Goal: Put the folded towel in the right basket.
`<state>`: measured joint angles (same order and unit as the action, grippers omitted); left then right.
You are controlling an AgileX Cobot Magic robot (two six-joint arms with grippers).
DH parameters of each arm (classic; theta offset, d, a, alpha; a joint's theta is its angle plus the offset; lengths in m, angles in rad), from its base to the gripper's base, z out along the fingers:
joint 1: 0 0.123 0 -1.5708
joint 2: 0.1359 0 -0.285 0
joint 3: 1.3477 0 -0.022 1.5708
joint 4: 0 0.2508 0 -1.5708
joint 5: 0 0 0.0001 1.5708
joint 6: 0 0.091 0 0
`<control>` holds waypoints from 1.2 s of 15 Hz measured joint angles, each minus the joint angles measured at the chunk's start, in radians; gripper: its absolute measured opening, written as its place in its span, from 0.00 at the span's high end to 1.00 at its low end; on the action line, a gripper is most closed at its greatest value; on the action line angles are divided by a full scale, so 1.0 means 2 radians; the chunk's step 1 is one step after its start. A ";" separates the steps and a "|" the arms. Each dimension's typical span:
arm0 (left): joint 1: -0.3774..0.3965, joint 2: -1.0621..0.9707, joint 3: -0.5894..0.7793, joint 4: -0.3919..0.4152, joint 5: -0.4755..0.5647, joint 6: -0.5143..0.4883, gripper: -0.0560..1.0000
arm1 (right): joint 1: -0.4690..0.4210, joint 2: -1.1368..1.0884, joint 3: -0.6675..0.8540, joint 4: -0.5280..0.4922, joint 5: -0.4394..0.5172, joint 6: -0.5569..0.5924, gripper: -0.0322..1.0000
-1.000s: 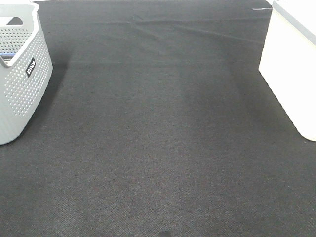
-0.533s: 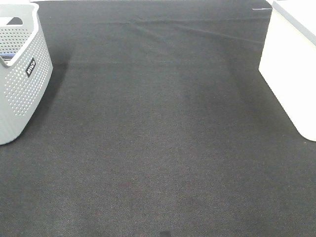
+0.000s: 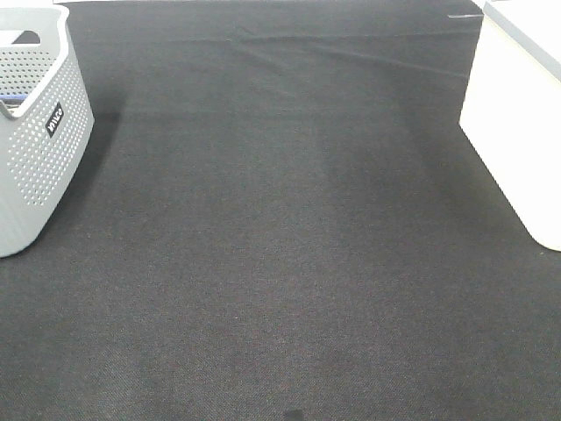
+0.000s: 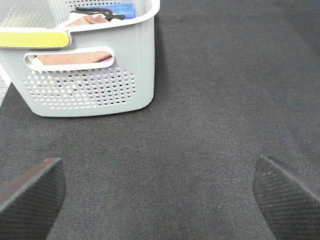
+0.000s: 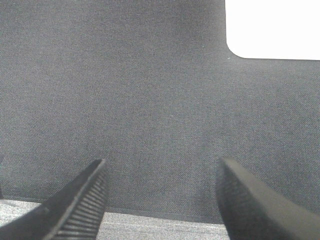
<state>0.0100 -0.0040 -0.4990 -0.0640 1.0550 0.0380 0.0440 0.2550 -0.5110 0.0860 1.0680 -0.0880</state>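
Observation:
The right basket [image 3: 517, 123] is white and stands at the right edge of the black cloth; its corner shows in the right wrist view [image 5: 272, 27]. A grey perforated basket [image 3: 39, 132] stands at the left and holds folded towels, a brown one [image 4: 75, 57] and a blue one [image 4: 120, 9], seen in the left wrist view. My left gripper [image 4: 160, 197] is open and empty above the cloth, short of the grey basket [image 4: 90, 75]. My right gripper [image 5: 162, 202] is open and empty above the cloth. Neither arm shows in the exterior high view.
A black cloth [image 3: 280, 228] covers the table between the two baskets. A yellow strip [image 4: 32, 39] lies along the grey basket's rim. A black strap [image 4: 97, 12] lies on the towels. The table's grey front edge [image 5: 150, 227] shows under the right gripper.

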 joint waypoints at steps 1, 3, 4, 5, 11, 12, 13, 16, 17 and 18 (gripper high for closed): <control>0.000 0.000 0.000 0.000 0.000 0.000 0.03 | 0.000 0.000 0.000 0.000 0.000 0.000 0.39; 0.000 0.000 0.000 0.000 0.000 0.000 0.03 | 0.000 0.000 0.000 0.000 0.000 0.000 0.39; 0.000 0.000 0.000 0.000 0.000 0.000 0.03 | 0.000 0.000 0.000 0.000 0.000 0.000 0.39; 0.000 0.000 0.000 0.000 0.000 0.000 0.03 | 0.000 0.000 0.000 0.000 0.000 0.000 0.39; 0.000 0.000 0.000 0.000 0.000 0.000 0.03 | -0.044 -0.062 0.000 0.003 -0.001 0.000 0.39; 0.000 0.000 0.000 0.000 0.000 0.000 0.03 | -0.044 -0.085 0.000 0.003 -0.001 0.000 0.39; 0.000 0.000 0.000 0.000 0.000 0.000 0.03 | -0.044 -0.109 0.000 0.003 -0.001 0.000 0.39; 0.000 0.000 0.000 0.000 0.000 0.000 0.03 | -0.044 -0.131 0.000 0.003 -0.001 0.000 0.39; 0.000 0.000 0.000 0.000 0.000 0.000 0.03 | -0.044 -0.131 0.000 0.003 -0.001 0.000 0.39; 0.000 0.000 0.000 0.000 0.000 0.000 0.03 | -0.044 -0.131 0.000 0.003 -0.001 0.000 0.39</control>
<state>0.0100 -0.0040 -0.4990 -0.0640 1.0550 0.0380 -0.0430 -0.0070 -0.5110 0.0910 1.0660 -0.0880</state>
